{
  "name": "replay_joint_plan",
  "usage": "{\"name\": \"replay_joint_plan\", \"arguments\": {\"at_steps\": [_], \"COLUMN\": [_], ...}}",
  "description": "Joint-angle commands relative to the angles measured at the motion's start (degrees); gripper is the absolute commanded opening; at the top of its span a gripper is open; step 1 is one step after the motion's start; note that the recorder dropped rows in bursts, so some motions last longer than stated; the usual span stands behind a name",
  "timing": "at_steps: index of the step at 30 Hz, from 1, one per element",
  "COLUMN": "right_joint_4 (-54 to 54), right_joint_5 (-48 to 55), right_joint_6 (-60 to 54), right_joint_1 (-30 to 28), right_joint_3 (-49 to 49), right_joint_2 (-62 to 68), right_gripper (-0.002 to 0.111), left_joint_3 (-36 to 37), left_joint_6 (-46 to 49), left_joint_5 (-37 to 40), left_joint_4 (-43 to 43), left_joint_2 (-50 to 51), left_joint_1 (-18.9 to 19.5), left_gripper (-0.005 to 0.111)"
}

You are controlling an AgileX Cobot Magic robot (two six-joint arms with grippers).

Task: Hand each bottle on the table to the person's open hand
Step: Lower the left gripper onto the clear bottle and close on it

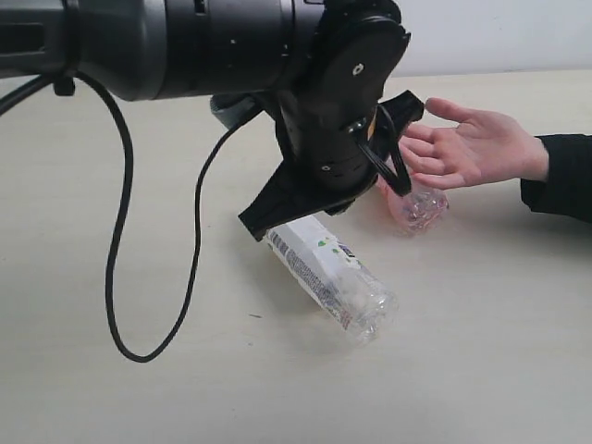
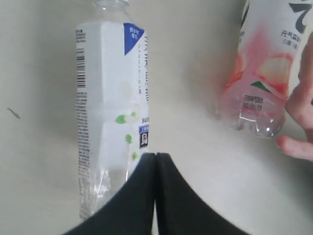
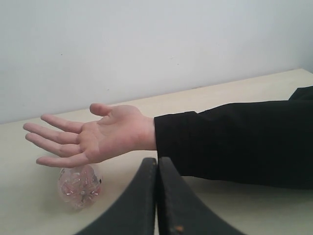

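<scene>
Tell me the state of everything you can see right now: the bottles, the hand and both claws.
Person's hand: open, palm up, empty.
White-labelled bottle: lying on its side on the table, not gripped.
Pink bottle: lying on its side below the hand, not gripped.
Left claw: shut, empty.
Right claw: shut, empty.

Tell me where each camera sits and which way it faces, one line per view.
Exterior view: off the arms, looking obliquely down across the table towards the open hand; the left arm fills the top.
Left wrist view: on that arm's wrist, facing down at the white-labelled bottle and pink bottle; its shut jaws show.
Right wrist view: on the right wrist, looking level at the hand and wall; shut jaws show.
Shared: all three see the pink bottle.
</scene>
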Motion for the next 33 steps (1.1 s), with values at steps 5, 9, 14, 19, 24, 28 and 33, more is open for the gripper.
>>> {"name": "replay_joint_plan", "arguments": {"at_steps": [5, 9, 14, 19, 24, 28, 33], "right_joint_4": [-0.04, -0.04, -0.04, -0.04, -0.04, -0.04, -0.04], "right_joint_5": [-0.42, -0.42, -0.42, -0.42, -0.42, -0.42, -0.42], "right_joint_6": [0.06, 0.06, 0.06, 0.06, 0.06, 0.06, 0.06], "right_joint_1": [0.08, 0.08, 0.08, 0.08, 0.08, 0.08, 0.08], "right_joint_3": [0.32, 0.32, 0.32, 0.32, 0.32, 0.32, 0.32], "right_joint_2": [-0.34, -0.34, -0.34, -0.34, -0.34, -0.34, -0.34], "right_gripper": [0.001, 0.001, 0.001, 0.001, 0.001, 0.001, 0.001], "left_joint_3": [-0.4, -0.4, -0.4, -0.4, -0.4, -0.4, -0.4], "left_joint_6": [1.63, 3.79, 3.79, 3.79, 3.79, 4.05, 4.05], "left_joint_5": [8.91, -0.09, 0.51, 1.18, 1.2, 0.01, -0.96], "left_joint_4": [0.49, 0.07, -4.15, -4.6, -5.35, -6.17, -7.34], "left_joint_2": [0.84, 2.82, 5.8, 8.49, 10.91, 12.31, 14.02], "left_joint_1": [0.92, 0.92, 0.82, 1.63, 2.92, 3.55, 3.55], "left_gripper": [0.081, 0.094, 0.094, 0.094, 0.094, 0.094, 0.084]}}
